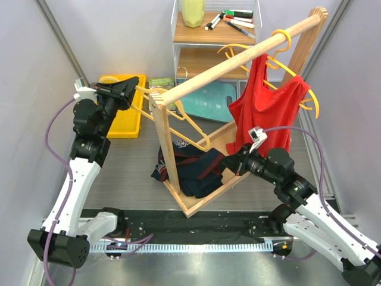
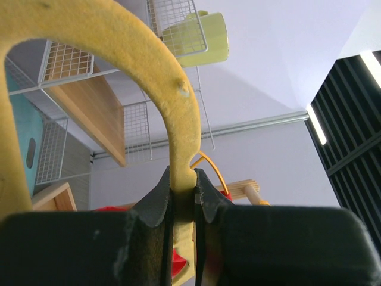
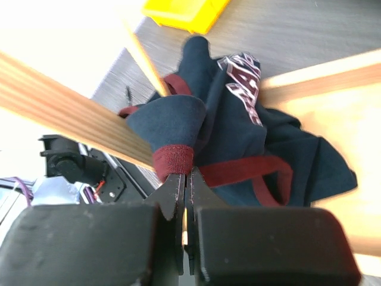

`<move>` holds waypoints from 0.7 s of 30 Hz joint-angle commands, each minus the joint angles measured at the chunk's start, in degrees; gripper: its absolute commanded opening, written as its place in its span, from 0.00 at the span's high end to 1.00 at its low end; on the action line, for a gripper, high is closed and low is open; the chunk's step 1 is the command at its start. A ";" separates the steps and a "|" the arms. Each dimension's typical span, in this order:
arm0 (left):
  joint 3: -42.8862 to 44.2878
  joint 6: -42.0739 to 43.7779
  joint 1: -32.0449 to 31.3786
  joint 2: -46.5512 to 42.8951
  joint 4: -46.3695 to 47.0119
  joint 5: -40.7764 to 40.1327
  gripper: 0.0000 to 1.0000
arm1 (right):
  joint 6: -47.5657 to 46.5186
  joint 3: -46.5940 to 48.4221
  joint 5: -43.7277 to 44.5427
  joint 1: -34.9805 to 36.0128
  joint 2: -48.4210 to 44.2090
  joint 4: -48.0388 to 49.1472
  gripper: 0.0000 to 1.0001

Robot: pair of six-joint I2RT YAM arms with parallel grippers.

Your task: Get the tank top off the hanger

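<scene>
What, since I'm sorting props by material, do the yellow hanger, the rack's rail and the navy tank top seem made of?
The yellow hanger: probably plastic, perhaps with a velvety coating; matte, uniform colour, a small dimple. The rail: looks like bare light wood, an unpainted tan dowel. The navy tank top: soft knit fabric, shown by its loose folds and ribbed maroon trim.

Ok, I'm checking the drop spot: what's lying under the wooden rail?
A crumpled navy tank top with maroon trim, lying on the rack base. Whatever lies beneath the fabric is covered.
</scene>
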 commanded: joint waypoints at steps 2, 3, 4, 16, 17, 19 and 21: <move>1.75 -3.44 0.38 -2.07 4.66 -1.63 1.00 | 2.89 1.17 2.53 0.10 6.71 2.46 0.99; 2.01 -3.79 0.38 -2.07 4.83 -0.85 1.00 | 3.07 1.52 2.36 0.10 7.86 2.90 0.99; 2.10 -4.32 0.38 -2.25 5.18 -0.32 1.00 | 3.24 2.05 2.10 0.10 10.39 3.43 0.99; 10.97 4.71 0.29 -0.41 -5.35 7.33 1.00 | 1.05 18.48 3.78 0.10 18.34 -20.98 0.25; 11.50 5.77 0.29 0.90 -5.62 8.64 1.00 | 1.22 19.10 4.37 0.10 14.76 -21.52 0.17; 10.81 5.79 0.29 1.79 -5.63 10.67 1.00 | 0.79 19.45 6.30 0.10 10.79 -24.23 0.05; 8.36 2.99 0.29 3.11 -3.18 12.60 1.00 | -2.01 19.72 5.97 0.10 6.91 -25.30 0.04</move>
